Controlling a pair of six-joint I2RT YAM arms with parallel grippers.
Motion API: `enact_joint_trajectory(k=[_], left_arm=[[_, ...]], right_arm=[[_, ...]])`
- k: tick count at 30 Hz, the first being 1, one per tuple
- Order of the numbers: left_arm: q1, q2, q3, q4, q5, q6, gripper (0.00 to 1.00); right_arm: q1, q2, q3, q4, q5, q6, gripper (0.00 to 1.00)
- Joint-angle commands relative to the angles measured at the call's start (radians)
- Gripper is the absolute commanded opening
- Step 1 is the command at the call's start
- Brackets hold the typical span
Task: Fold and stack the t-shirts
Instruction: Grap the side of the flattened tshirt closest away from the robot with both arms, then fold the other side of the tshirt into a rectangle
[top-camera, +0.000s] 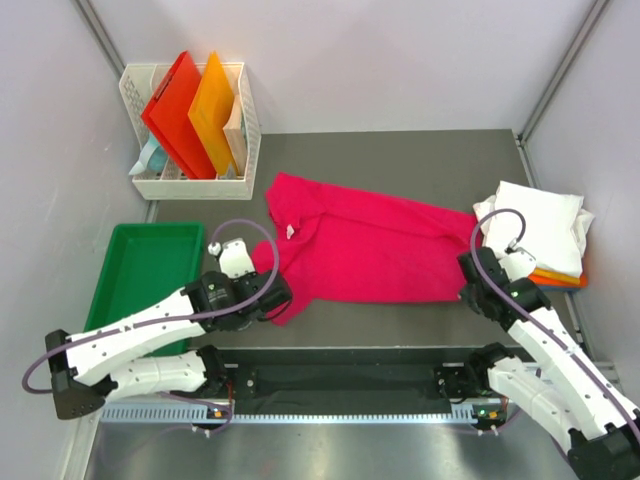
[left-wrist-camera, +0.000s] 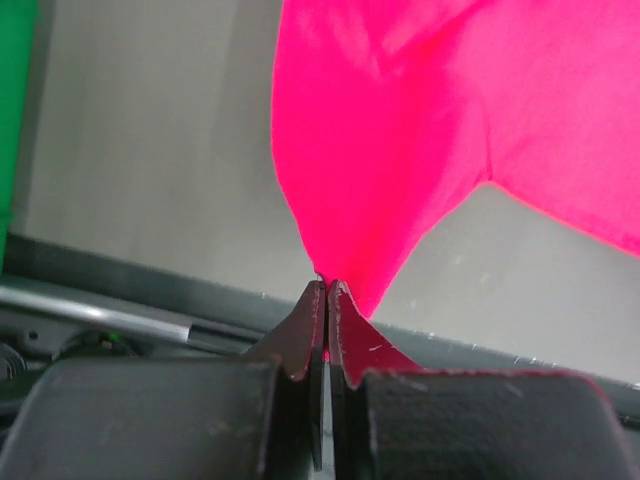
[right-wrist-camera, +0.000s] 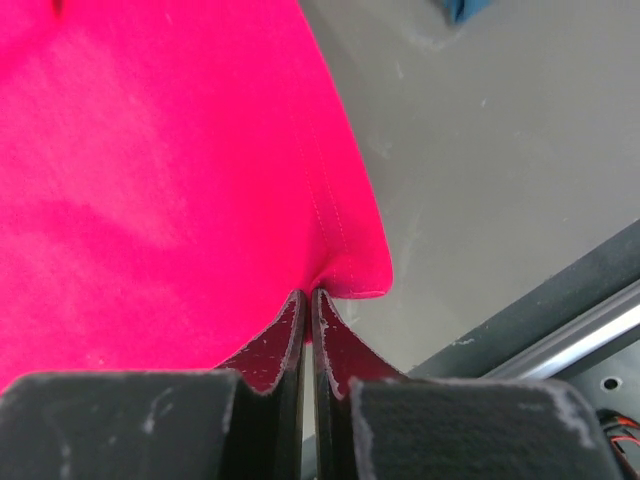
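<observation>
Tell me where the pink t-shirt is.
Top view: the pink t-shirt lies spread mid-table, between the green tray at left and the white shirts at right, near edge pinched by the left gripper and right gripper.

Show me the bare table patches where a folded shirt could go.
Widest: the back strip behind the pink t-shirt, between the white basket and the white folded stack. A narrow strip runs in front of the shirt. Crowded around the green tray.

The white t-shirt (top-camera: 540, 222) hides most of the orange t-shirt (top-camera: 562, 279) beneath
</observation>
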Motion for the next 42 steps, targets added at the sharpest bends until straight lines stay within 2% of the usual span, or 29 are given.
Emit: enact_joint_trajectory(k=[1,6,11,15,26,32,42], left_arm=[[-0.002,0.006,0.073,0.023,-0.154,0.051,0.00],[0.083,0.054,0.115,0.089,-0.227,0.169,0.00],[0.194,0.052,0.106,0.209,-0.206,0.279,0.00],[0.327,0.031,0.112,0.304,-0.185,0.402,0.00],[0.548,0.026,0.150,0.416,-0.126,0.572,0.00],[0.588,0.020,0.145,0.428,-0.080,0.585,0.00],[0.587,-0.055,0.001,0.384,0.006,0.508,0.00]], right_arm=[[0.012,-0.016,0.064,-0.037,0.071,-0.011,0.00],[0.010,-0.018,0.067,-0.040,0.083,0.012,0.00],[0.010,-0.002,0.065,-0.027,0.086,0.058,0.00],[0.010,0.007,0.050,-0.027,0.080,0.075,0.00],[0.002,-0.021,0.022,-0.065,0.073,0.109,0.00],[0.001,-0.041,0.019,-0.094,0.062,0.118,0.00],[0.001,-0.029,0.010,-0.099,0.050,0.120,0.00]])
